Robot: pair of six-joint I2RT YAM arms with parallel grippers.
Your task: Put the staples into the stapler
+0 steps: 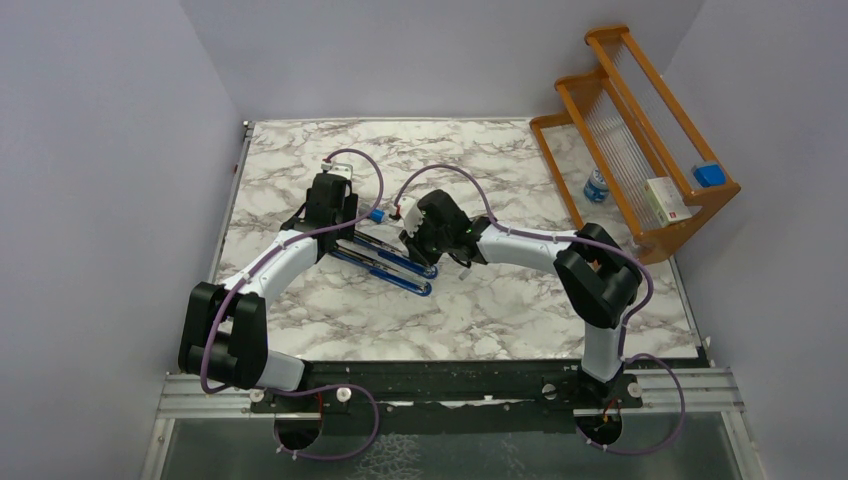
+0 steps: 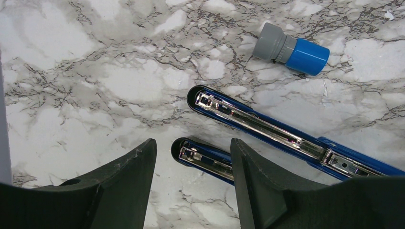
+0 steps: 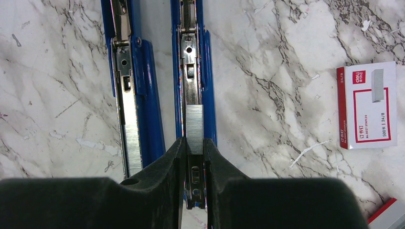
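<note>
Two blue staplers lie swung open flat in the middle of the desk (image 3: 286, 57), side by side with the metal rails facing up. The right fingers (image 3: 162, 181) stand only narrowly apart and pinch the near end of a short strip of staples (image 3: 194, 121). The strip lies over the rail of the stapler on the right in the right wrist view. Whether it is seated in the channel or just resting on top, I cannot tell.

What matters for the next move is alignment. The strip's long axis runs straight away from the right fingers and along the rail, not across it. To my eye it should only need settling down into the channel and letting go, and the right arm is the one placed to do that.

The left fingers (image 2: 124, 191) are spread wide at the other end, one to each side of the tip of one stapler, and they hold nothing. The staple box (image 3: 367, 107) lies flat, well off to the right of the staplers. A blue-capped cylinder (image 2: 291, 49) lies beyond the tips.
</note>
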